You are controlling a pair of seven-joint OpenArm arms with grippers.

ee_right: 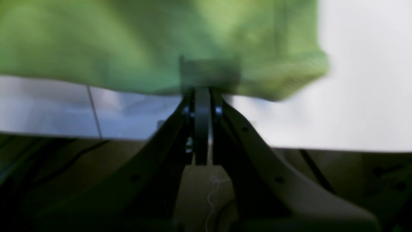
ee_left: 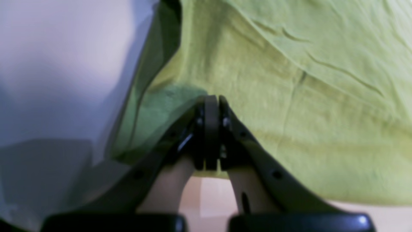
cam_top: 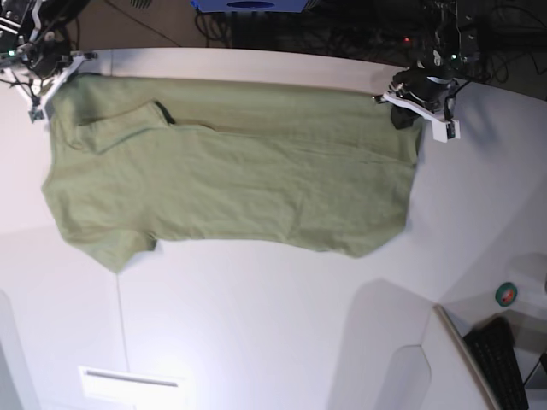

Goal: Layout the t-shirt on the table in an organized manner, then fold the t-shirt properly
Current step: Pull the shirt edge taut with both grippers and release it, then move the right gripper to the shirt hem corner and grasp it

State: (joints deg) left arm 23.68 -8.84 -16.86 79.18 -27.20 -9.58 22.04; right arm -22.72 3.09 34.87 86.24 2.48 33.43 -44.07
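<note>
Cloth of the t-shirt (cam_top: 231, 184) lay across the table (cam_top: 273, 333), its eleven and two o'clock corners pinched in the closed right gripper (cam_top: 53, 81) and left gripper (cam_top: 408, 102); uneven pulling could skew it.

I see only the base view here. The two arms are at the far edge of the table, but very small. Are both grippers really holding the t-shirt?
Observer: Yes. In the left wrist view the left gripper is shut on the t-shirt, pinching it at its edge.
Operator: And the right one?
Observer: The right gripper is also shut, with the cloth edge caught at its tips; that view is blurred.
Operator: Is the cloth lifted near the left gripper?
Observer: The left wrist view shows the cloth raised at the pinch, with a dark shadowed fold hanging beside it over the table.
</note>
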